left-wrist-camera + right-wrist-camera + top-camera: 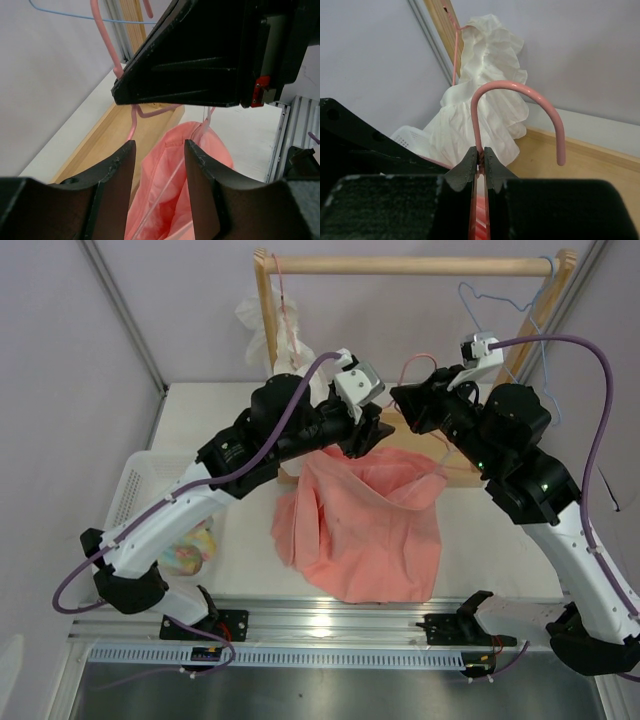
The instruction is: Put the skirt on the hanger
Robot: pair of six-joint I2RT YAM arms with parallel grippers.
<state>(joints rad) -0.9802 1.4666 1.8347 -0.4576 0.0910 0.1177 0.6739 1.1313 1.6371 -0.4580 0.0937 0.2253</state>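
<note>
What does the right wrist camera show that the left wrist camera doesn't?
Only the right wrist view: a white ruffled garment, and the right gripper pinching the hanger just below its hook. Only the left wrist view: a light-blue hanger. Both: the skirt, the hanger and the wooden rack.

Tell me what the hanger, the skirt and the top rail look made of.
The hanger: thin wire, seemingly metal under a smooth, slightly glossy pink coating. The skirt: soft matte salmon fabric, creasing and folding loosely. The top rail: pale wood, apparently unpainted, a round dowel.
</note>
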